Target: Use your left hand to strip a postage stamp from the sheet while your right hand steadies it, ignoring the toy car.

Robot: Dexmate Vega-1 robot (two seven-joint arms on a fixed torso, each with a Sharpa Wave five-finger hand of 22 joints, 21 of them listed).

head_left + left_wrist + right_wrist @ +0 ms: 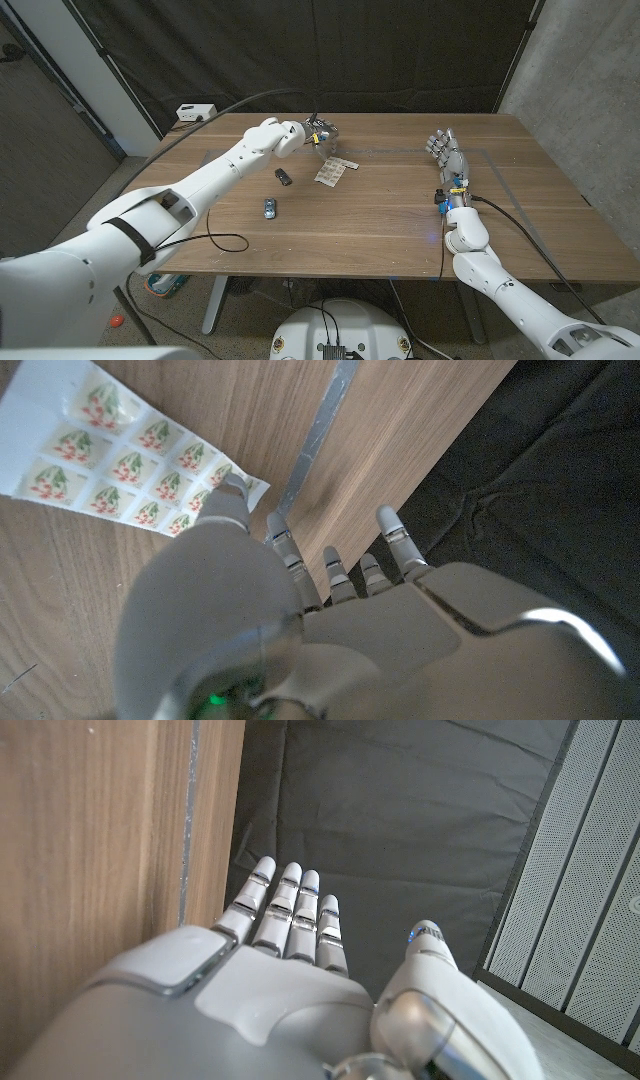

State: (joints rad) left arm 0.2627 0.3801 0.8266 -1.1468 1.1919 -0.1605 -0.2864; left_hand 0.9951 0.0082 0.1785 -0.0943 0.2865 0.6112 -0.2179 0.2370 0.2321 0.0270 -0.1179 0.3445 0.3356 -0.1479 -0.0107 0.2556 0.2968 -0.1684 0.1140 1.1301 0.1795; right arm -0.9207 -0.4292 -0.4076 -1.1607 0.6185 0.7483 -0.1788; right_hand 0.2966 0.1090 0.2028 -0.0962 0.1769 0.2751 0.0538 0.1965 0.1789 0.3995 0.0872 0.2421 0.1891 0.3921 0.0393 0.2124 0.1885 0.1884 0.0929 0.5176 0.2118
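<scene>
Your left hand (318, 131) hovered open over the sheet (334, 170) while your right hand (443, 152) stood open, well apart; you needed to pin the sheet first.

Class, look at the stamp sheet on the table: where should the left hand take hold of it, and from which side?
Probably at the far corner of the stamp sheet, where the left hand already hovers. The sheet lies flat, so pinching an edge stamp from above and peeling inward seems best.
</scene>
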